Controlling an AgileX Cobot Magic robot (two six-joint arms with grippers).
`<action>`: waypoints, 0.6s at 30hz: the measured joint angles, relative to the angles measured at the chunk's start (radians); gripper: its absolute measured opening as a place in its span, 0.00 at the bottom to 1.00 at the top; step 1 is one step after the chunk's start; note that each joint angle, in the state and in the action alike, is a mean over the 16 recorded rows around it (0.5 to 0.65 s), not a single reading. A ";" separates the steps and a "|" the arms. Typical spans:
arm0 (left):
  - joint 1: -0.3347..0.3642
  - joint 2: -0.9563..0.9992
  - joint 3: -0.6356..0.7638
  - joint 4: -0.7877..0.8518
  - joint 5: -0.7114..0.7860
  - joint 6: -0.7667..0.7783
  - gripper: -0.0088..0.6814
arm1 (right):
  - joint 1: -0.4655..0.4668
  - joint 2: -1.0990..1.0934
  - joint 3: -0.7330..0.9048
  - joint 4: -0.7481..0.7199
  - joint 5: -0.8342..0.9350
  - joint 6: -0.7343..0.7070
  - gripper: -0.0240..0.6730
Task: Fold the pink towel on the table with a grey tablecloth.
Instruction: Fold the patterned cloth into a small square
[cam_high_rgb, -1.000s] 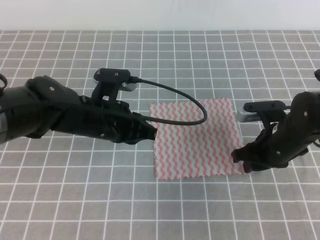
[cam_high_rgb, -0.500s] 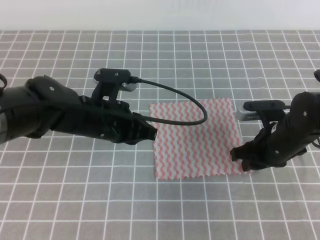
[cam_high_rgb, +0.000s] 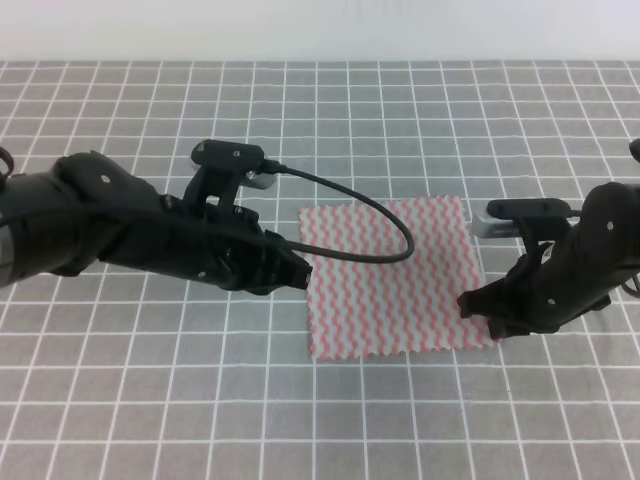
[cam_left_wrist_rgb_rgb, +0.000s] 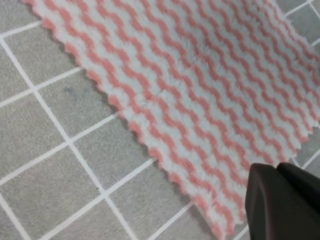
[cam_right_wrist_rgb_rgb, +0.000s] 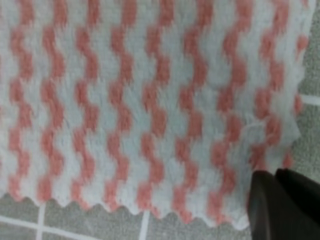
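1. The towel (cam_high_rgb: 395, 278) is spread flat on the table (cam_high_rgb: 400, 120), slightly right of centre in the high view, with its serrated edges seen against the grid.
2. The left gripper (cam_high_rgb: 298, 270) hovers above the table by the towel's 9 o'clock edge; its fingers appear pressed together.
3. The right gripper (cam_high_rgb: 476, 305) is placed on the towel's 4 o'clock corner, where the cloth is slightly puckered in the right wrist view; whether its jaws are closed cannot be told.
4. A black cable (cam_high_rgb: 370, 215) is arched over the towel's 11 o'clock corner.
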 joint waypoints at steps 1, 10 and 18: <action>0.000 0.001 0.000 0.010 0.000 0.001 0.01 | 0.000 -0.001 -0.008 0.001 0.008 -0.003 0.02; 0.000 0.001 0.000 0.161 0.044 0.056 0.08 | 0.000 -0.003 -0.121 0.012 0.119 -0.033 0.01; -0.012 0.000 0.000 0.283 0.104 0.145 0.33 | 0.000 -0.002 -0.213 0.027 0.205 -0.060 0.01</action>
